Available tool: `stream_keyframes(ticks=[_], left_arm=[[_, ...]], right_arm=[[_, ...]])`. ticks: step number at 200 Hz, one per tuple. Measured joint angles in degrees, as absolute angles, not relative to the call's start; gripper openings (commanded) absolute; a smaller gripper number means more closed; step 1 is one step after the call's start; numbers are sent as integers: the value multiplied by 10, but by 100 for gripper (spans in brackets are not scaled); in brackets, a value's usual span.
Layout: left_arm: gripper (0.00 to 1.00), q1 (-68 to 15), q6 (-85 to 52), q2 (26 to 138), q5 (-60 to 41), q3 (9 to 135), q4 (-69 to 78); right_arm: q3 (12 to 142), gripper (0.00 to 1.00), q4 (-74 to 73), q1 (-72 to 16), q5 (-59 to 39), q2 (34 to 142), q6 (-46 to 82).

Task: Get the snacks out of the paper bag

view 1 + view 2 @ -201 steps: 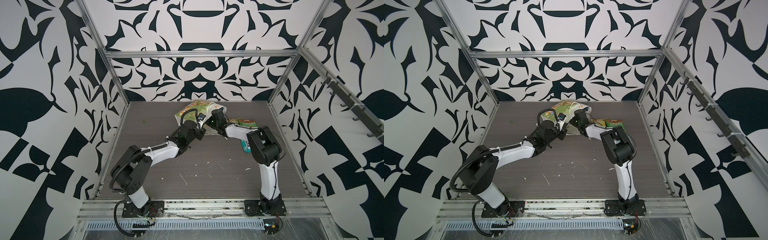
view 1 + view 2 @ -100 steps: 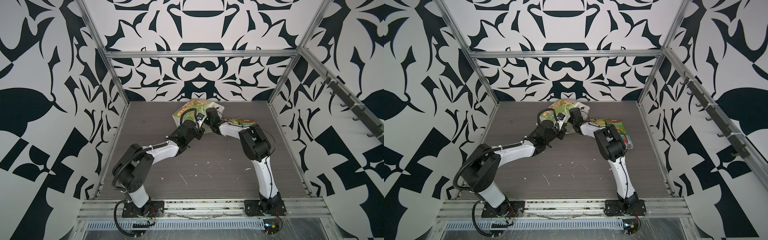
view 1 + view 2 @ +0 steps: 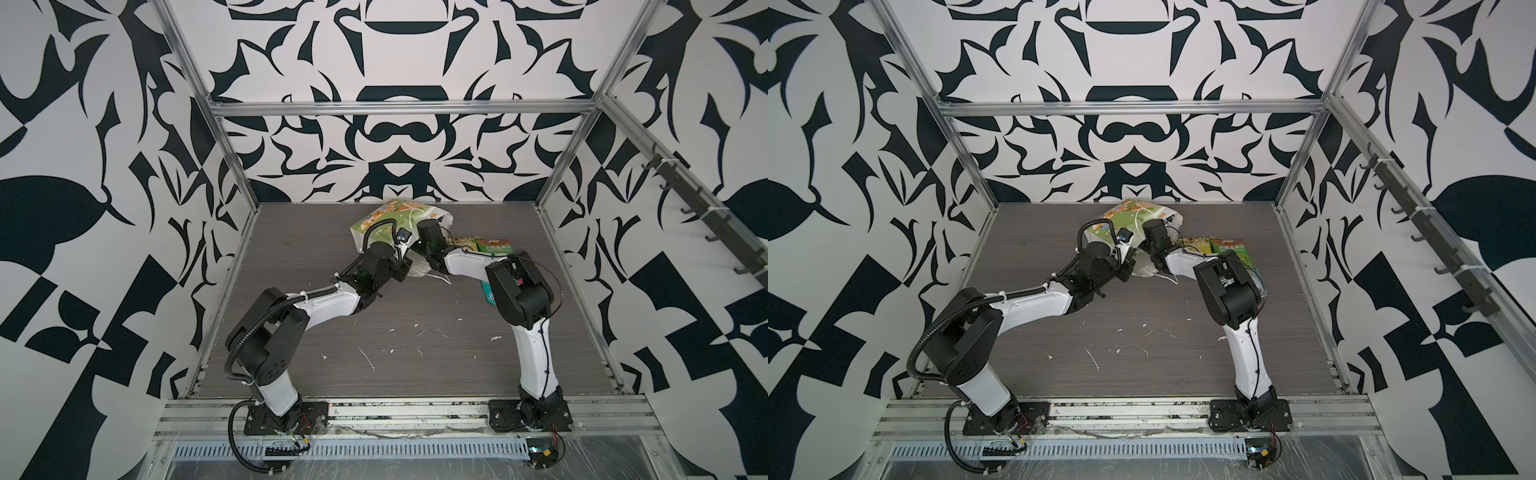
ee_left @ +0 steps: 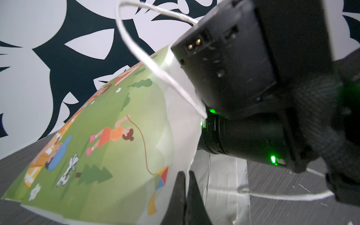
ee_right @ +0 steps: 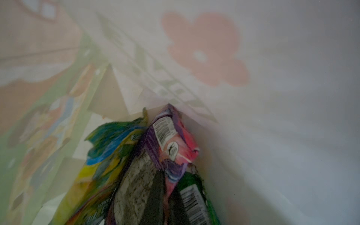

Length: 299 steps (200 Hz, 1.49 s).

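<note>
The paper bag (image 3: 386, 212) (image 3: 1128, 210) lies on its side at the back of the table, mouth toward the arms. My left gripper (image 4: 185, 173) is shut on the white rim of the bag (image 4: 97, 146). The right gripper (image 5: 167, 185) is deep inside the bag, out of sight in both top views, and is shut on a purple-pink snack packet (image 5: 171, 140). Beside it lie a teal-yellow packet (image 5: 109, 148) and a green packet (image 5: 194, 194) with a barcode. Outside the bag, two green snacks (image 3: 492, 245) (image 3: 1229, 245) and a teal one (image 3: 486, 291) lie right of it.
Small white scraps (image 3: 368, 359) dot the grey table (image 3: 415, 374) in front of the arms. Aluminium frame posts (image 3: 557, 166) edge the table, and a rail of hooks (image 3: 698, 208) runs along the right wall. A white cord handle (image 4: 140, 50) loops over the right wrist.
The right gripper has pushed further left into the bag's mouth and its jaws have shut on the packet. The left gripper has kept its hold on the bag's rim.
</note>
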<state>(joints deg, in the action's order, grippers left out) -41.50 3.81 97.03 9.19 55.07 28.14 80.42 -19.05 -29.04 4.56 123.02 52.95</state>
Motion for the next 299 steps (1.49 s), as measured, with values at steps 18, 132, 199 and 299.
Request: stream_keyframes(ticks=[18, 132, 199, 299], left_arm=[[0, -416, 37, 970, 96, 551, 281], [0, -408, 23, 970, 117, 551, 278], [0, -408, 24, 970, 116, 551, 275], [0, -408, 24, 971, 112, 552, 267]], right_arm=[[775, 0, -209, -286, 29, 1213, 530], [686, 11, -229, -286, -26, 1119, 525], [701, 33, -132, -286, -84, 1128, 540], [748, 54, -34, -286, -125, 1140, 571]])
